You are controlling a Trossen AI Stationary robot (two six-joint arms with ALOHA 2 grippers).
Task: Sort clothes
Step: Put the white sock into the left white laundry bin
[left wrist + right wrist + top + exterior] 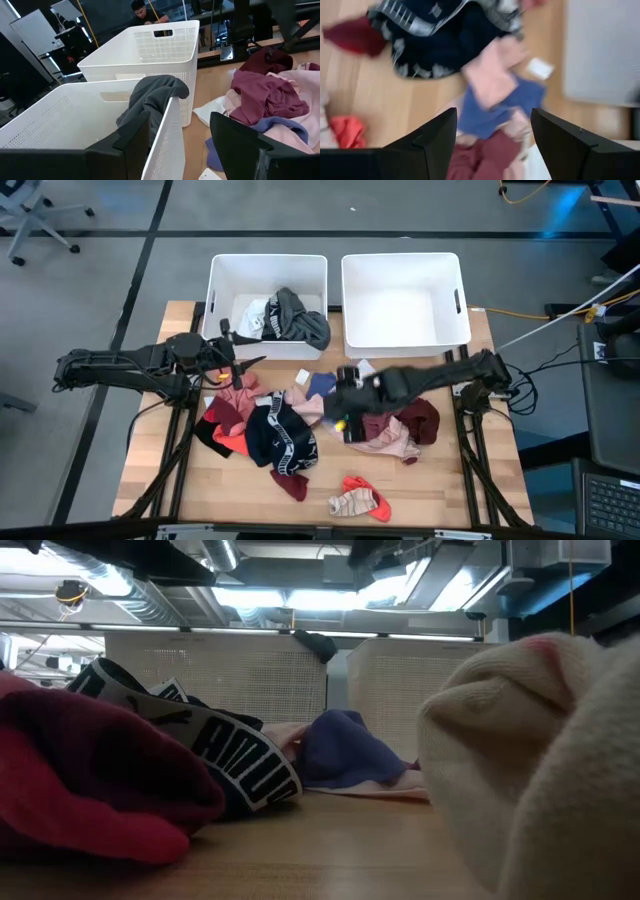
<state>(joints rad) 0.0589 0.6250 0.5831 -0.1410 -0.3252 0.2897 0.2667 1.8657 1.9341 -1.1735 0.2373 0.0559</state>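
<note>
- The right claw point(345, 402) is hanging over the middle of the wooden surface point(430, 490), its two dark fingers point(432, 145) standing apart with nothing between them.
- Directly beneath that claw, a blue garment point(495, 107) is lying partly under a pale pink piece point(492, 75); a maroon garment point(425, 418) is sitting just beside the claw, on the side toward its own arm.
- Past the right claw's fingertips, a navy garment with a white lettered band point(282, 435) is spreading across the surface, with red fabric point(228, 435) touching its far edge.
- The left claw point(232, 367) is waiting at the rim of the left white bin point(225, 280), fingers apart and empty.
- A grey garment point(155, 95) is draping over that bin's wall just ahead of the left claw; a white piece point(252, 315) is lying inside the same bin.
- The right white bin point(405, 265) is standing just beside the first.
- A cream-and-red sock point(360, 500) is lying alone near the surface's front edge, well apart from both claws.
- A person point(142, 12) is sitting in the room beyond the bins.
</note>
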